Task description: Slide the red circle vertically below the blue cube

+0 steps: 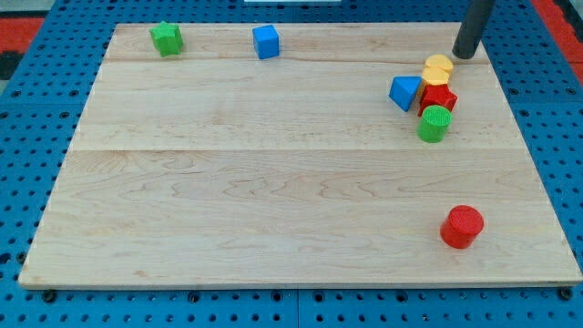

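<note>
The red circle [462,226] lies near the view's bottom right of the wooden board [273,182]. The blue cube [266,41] sits near the view's top edge, left of centre. My tip [465,55] rests at the view's top right, far above the red circle and far right of the blue cube. It stands just right of and above a yellow block [438,66], close to it but apart.
A cluster sits under my tip: the yellow block, another yellow piece below it, a blue triangular block [404,92], a red block [439,97] and a green cylinder [434,124]. A green star-like block [167,37] lies at the view's top left.
</note>
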Controlling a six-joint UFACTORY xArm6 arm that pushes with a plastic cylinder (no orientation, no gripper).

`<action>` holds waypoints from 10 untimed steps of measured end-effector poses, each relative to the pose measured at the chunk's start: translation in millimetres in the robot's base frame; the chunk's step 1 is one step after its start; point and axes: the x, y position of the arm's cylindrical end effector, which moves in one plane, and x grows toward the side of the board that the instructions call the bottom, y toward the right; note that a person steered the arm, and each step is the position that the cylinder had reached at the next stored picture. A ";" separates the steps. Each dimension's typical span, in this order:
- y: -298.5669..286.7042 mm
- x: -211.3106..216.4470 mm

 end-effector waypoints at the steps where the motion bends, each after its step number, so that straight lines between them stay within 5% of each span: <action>1: -44.2 39.1; 2: -76.8 64.6; 4: -33.9 3.5; 5: -74.6 -1.8; 7: -164.4 58.6; 8: -149.3 15.5; 9: -35.6 20.8; 10: 47.9 123.1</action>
